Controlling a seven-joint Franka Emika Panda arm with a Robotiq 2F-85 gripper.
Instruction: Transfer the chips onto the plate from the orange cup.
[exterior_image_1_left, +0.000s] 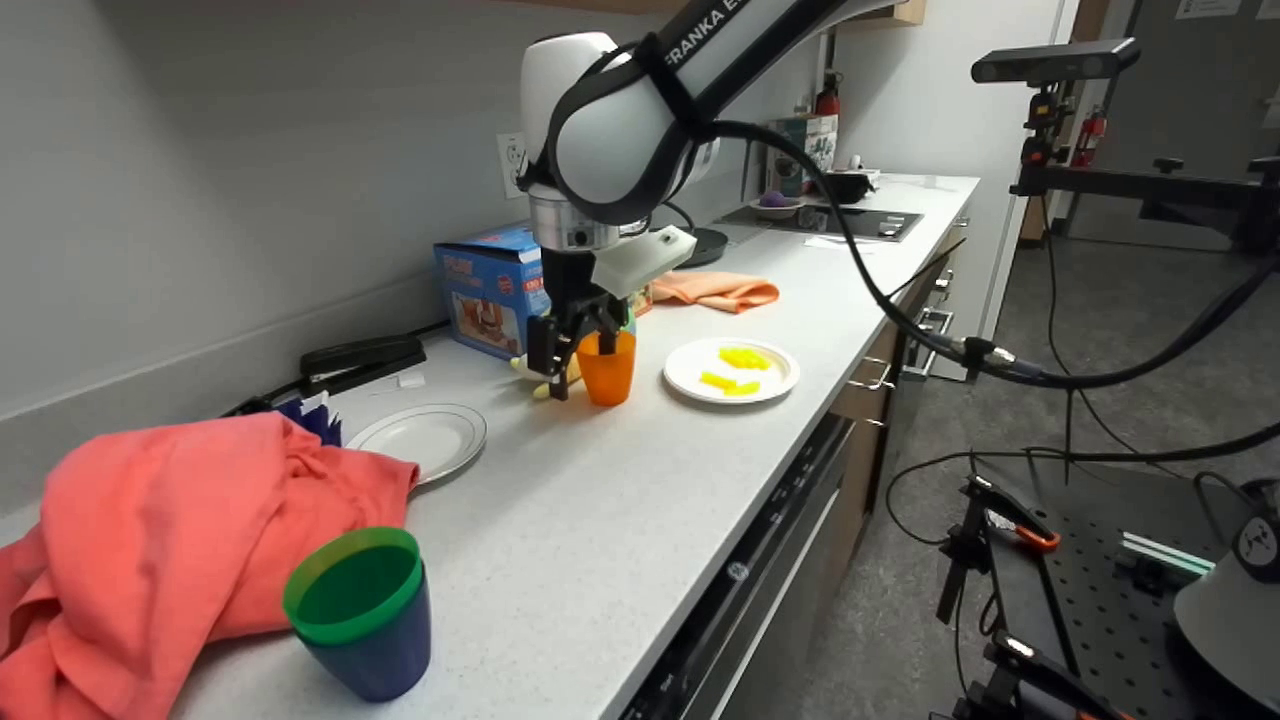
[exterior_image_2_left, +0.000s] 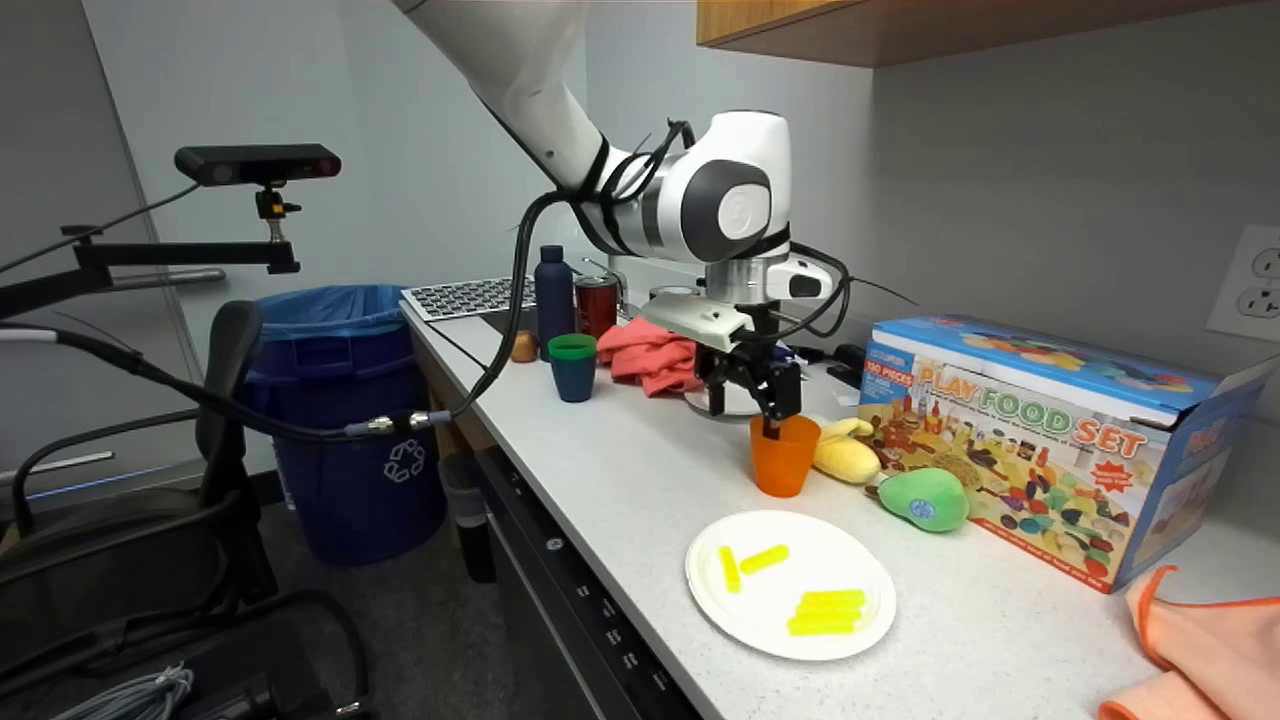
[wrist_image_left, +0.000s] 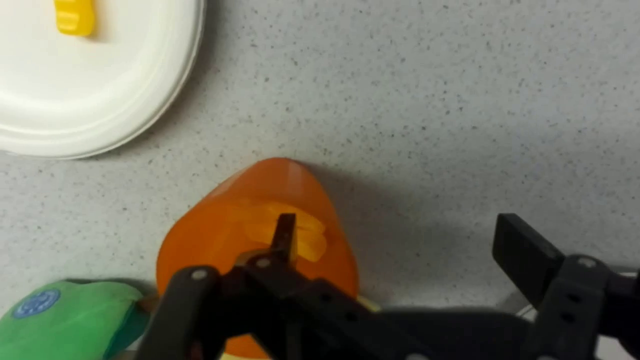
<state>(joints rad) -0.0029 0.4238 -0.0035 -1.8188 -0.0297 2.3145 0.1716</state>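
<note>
The orange cup (exterior_image_1_left: 609, 380) stands upright on the counter in both exterior views (exterior_image_2_left: 784, 468). In the wrist view the cup (wrist_image_left: 200, 240) shows yellow chips (wrist_image_left: 311, 244) inside it. The white plate (exterior_image_1_left: 690, 377) lies beside the cup, towards the counter's front edge; it also shows in an exterior view (exterior_image_2_left: 760, 615) and the wrist view (wrist_image_left: 120, 95). Several yellow chips (exterior_image_2_left: 828, 612) lie on it. My gripper (exterior_image_1_left: 582, 370) points down, open, with one finger inside the cup and the other outside it, apart from the wall. It also shows in the wrist view (wrist_image_left: 396, 220).
A green toy (exterior_image_2_left: 925, 500), a yellow toy banana (exterior_image_2_left: 848, 458) and the play food box (exterior_image_2_left: 1010, 450) stand close behind the cup. A grey-white plate (exterior_image_1_left: 430, 440), a coral cloth (exterior_image_1_left: 200, 530) and a green-and-blue cup (exterior_image_1_left: 375, 640) are farther along. A peach cloth (exterior_image_1_left: 725, 290) lies beyond the plate.
</note>
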